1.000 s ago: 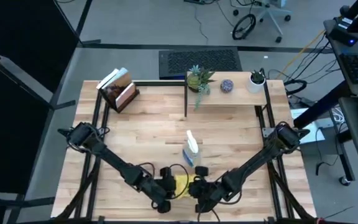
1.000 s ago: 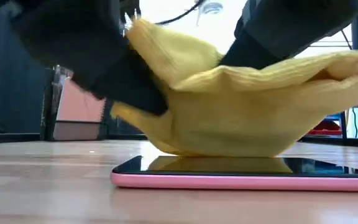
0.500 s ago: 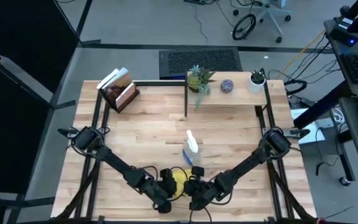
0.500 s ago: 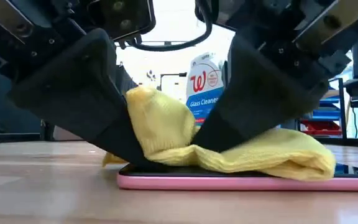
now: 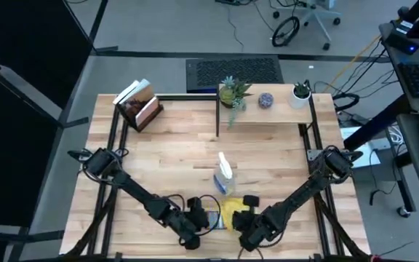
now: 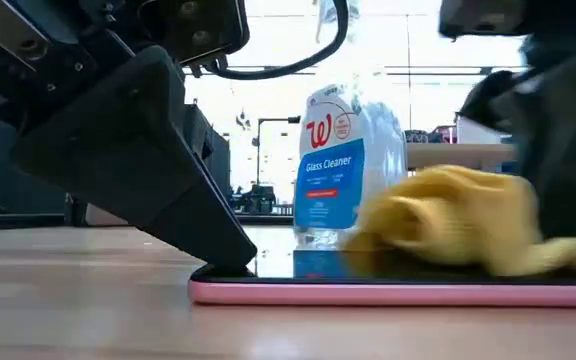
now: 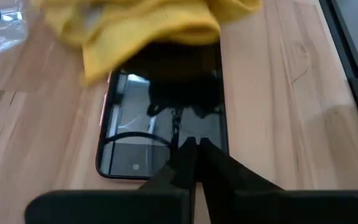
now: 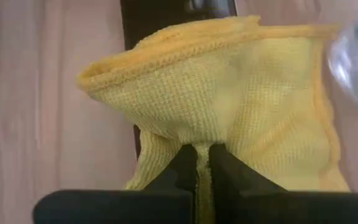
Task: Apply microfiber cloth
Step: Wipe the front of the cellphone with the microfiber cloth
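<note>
Two dark arms meet at the near edge of a wooden table [image 5: 173, 167], both working over a phone [image 7: 160, 124] that lies flat, screen up, in a pink case.

One arm, the right, does the wiping. Its gripper [image 8: 197, 163] has its fingers pinched together on a fold of the yellow cloth [image 8: 229, 93], so the bunched fabric drapes down and drags across the glass. From table height the cloth [image 6: 458, 222] rests on the phone's [image 6: 398, 285] right part, leaving the left part of the screen bare.

Opposite it, the left gripper [image 7: 191, 155] has its fingers closed with nothing between them, and their tips press down on the bare end of the screen. That looks like a brace, pinning the phone so the cloth's pull does not slide it.

Just behind the phone stands a clear bottle [image 6: 343, 160] labelled glass cleaner, out of the cloth's way.

Farther back sit a small rack of books [image 5: 138, 103] and some potted plants [image 5: 231, 92].
</note>
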